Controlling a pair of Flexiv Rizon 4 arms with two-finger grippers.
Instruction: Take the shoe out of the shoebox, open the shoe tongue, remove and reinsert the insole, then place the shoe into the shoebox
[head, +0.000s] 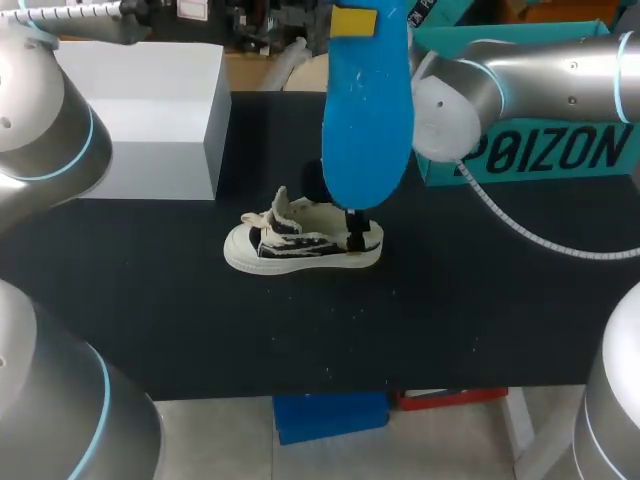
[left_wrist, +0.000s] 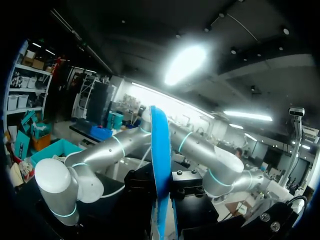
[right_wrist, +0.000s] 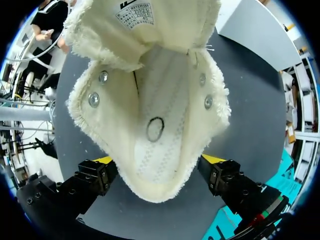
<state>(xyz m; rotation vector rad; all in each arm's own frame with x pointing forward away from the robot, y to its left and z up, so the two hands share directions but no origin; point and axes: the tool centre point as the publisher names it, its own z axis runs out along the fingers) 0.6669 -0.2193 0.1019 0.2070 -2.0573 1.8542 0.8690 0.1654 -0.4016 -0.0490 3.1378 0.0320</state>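
**Left claw** (left_wrist: 161, 200): pressed on the blue insole (head: 365, 110), which stands on edge between my two black fingers and runs straight out ahead of them. In the head view the insole hangs high above the worktop (head: 450, 320), over the heel end of the shoe (head: 300, 240).

**Right claw** (right_wrist: 157, 160): pinching the shoe at its heel, with one yellow-tipped finger against each side of the frayed collar. The shoe's mouth opens directly ahead of this claw, showing the pale, bare inner sole. The tongue (right_wrist: 142, 22) is folded away toward the toe, beyond the metal eyelets (right_wrist: 94, 99).

**Shoe**: a cream low sneaker with dark markings. It sits upright on its sole on the black worktop, under my right claw, with the toe pointing away from it.

**Shoebox** (head: 545, 150): teal, at the far edge of the worktop, behind my right arm and well apart from the shoe.

**White box** (head: 150, 110): stands on the worktop on my left arm's side.
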